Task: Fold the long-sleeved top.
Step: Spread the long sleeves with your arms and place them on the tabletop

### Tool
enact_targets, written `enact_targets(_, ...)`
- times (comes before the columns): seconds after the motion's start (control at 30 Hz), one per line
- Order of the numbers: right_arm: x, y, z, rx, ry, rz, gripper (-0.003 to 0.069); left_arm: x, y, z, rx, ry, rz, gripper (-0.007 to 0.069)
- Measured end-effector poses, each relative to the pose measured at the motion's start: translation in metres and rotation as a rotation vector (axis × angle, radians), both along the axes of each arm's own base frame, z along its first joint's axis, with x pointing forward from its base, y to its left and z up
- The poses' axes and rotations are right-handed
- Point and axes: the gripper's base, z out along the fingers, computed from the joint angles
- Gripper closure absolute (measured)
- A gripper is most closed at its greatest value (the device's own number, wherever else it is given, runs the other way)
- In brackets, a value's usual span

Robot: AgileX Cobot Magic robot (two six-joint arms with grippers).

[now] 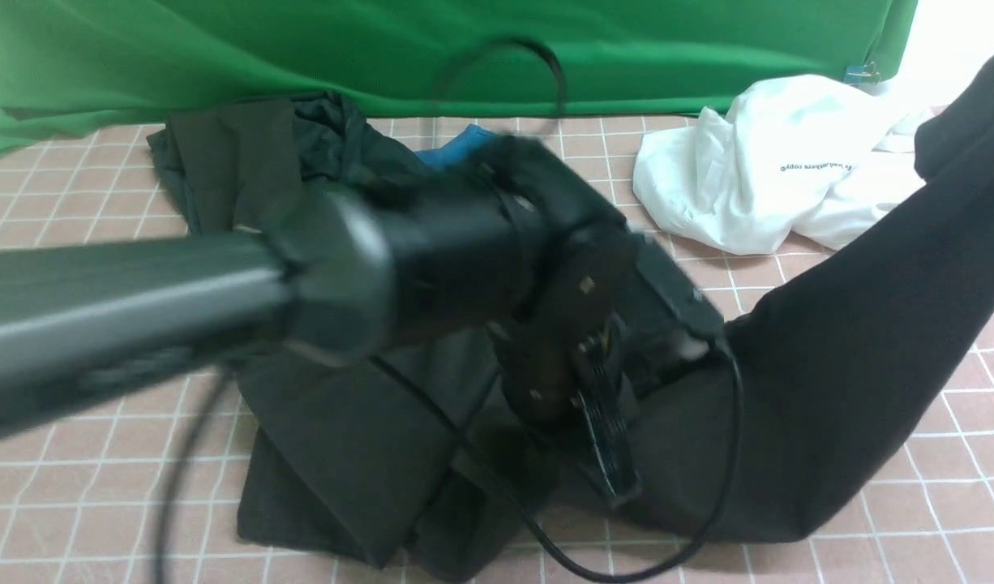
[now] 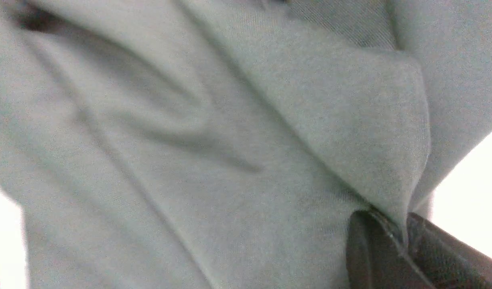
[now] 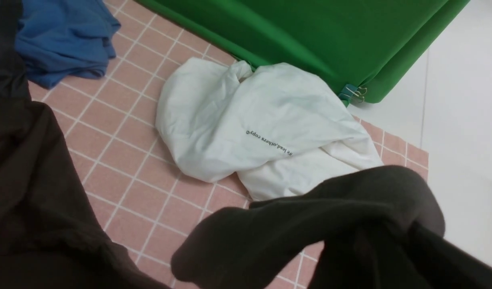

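The long-sleeved top [image 1: 854,365] is a brownish-black knit. Its body lies crumpled on the pink checked cloth, and one part rises in a taut band up and out of the front view at the right. My left gripper [image 1: 614,478] points down onto the middle of the garment. In the left wrist view a fold of the top [image 2: 190,160] is pinched in my left gripper [image 2: 402,241], which is shut on it. My right gripper [image 3: 394,241] is out of the front view. In the right wrist view the top [image 3: 310,224] bunches over its shut jaws and hides them.
A white tee with small print [image 1: 773,170] lies crumpled at the back right. A greenish-black shirt [image 1: 246,154] and a blue garment [image 1: 456,146] lie at the back left and centre. A green backdrop [image 1: 464,49] closes the far side. A black cable [image 1: 627,568] loops near the front.
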Motion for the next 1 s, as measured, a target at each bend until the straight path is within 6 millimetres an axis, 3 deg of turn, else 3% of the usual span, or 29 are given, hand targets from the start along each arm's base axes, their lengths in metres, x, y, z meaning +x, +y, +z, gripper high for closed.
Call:
enact_targets(0.2, 0.0, 0.001, 0.0, 0.011, -0.006, 0.006, 0.0604, -0.014, 0.025, 0.06, -0.075, -0.159, -0.014, 0.0589)
enact_targets(0.3, 0.001, 0.002, 0.0, 0.022, -0.009, 0.009, 0.0604, -0.019, 0.024, 0.064, -0.137, -0.126, -0.027, 0.0589)
enact_targets(0.43, 0.001, 0.002, 0.0, 0.028, -0.009, 0.011, 0.0606, -0.021, 0.007, 0.046, -0.212, 0.001, -0.064, 0.0589)
enact_targets(0.6, 0.0, 0.002, 0.0, 0.022, -0.001, 0.015, 0.0606, -0.005, -0.018, 0.006, -0.256, 0.042, -0.092, 0.0564)
enact_targets(0.7, 0.0, 0.002, -0.001, 0.023, 0.002, 0.015, 0.0606, 0.002, -0.024, -0.005, -0.278, 0.039, -0.077, 0.0517)
enact_targets(0.87, 0.0, 0.003, -0.001, 0.024, 0.01, 0.017, 0.0606, 0.019, -0.028, -0.032, -0.283, 0.052, -0.01, 0.0356)
enact_targets(1.0, 0.0, 0.003, -0.001, 0.026, 0.01, 0.018, 0.0606, 0.024, -0.028, -0.046, -0.25, 0.068, 0.003, 0.0321)
